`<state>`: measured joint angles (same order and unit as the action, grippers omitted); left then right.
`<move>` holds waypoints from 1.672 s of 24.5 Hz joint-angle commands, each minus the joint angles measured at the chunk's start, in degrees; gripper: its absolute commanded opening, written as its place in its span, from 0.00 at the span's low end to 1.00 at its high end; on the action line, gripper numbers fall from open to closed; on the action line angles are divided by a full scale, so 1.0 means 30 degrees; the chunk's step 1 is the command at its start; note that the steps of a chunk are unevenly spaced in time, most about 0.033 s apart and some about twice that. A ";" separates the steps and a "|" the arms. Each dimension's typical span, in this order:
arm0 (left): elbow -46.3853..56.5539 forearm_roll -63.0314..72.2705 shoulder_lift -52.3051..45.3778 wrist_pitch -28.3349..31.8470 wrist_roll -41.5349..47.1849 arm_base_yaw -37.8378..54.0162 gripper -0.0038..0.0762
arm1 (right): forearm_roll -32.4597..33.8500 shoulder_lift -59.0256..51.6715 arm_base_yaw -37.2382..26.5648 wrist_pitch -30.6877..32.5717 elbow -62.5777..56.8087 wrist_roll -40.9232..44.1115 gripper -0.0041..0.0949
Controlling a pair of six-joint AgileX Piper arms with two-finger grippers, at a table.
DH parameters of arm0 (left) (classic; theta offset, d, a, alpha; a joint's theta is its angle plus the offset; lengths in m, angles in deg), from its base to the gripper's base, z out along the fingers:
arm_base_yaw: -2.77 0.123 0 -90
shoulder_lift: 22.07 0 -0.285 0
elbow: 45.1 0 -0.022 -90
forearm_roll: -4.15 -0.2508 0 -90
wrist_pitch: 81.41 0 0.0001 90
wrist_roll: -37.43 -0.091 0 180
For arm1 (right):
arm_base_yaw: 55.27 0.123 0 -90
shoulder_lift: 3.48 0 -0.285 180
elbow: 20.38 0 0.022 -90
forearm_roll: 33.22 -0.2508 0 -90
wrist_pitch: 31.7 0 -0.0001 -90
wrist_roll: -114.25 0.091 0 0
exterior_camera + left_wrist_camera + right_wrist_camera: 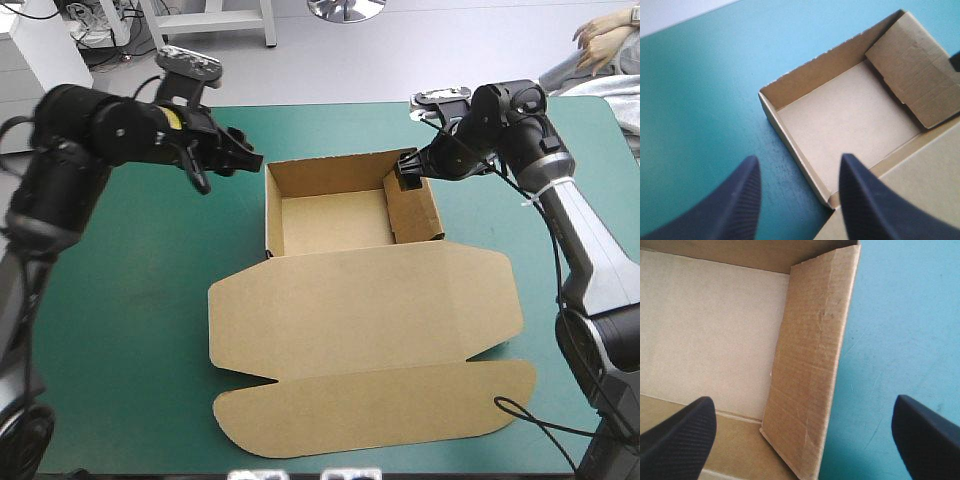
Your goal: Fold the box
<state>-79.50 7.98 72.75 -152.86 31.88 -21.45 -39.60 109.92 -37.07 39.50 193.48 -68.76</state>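
Left gripper [799,156] hovers with fingers spread, just outside the left wall [792,152]. The box [335,222] sits mid-worktop [120,300] toward the far edge, lid [360,310] flat. Right gripper [408,168] is spread too, straddling the right wall [810,365]. That wall leans outward, I think, so I'd pinch it squarely.

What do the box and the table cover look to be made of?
The box: brown corrugated board, matte; faint fluting lines and creases show on a raised wall. The teal-green cover: probably a smooth mat or coated sheet, with faint sheen and fine scratches; exact material unclear.
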 commanded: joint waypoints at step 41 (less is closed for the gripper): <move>2.2858 -0.1536 -1.7145 0.0341 0.0664 -0.0011 0.04 | 0.2779 0.3363 -0.0190 -0.0162 0.0947 -0.2045 0.02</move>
<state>-9.52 2.99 21.09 -152.87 33.35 -21.45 -34.85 124.36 -37.07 39.15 193.54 -74.27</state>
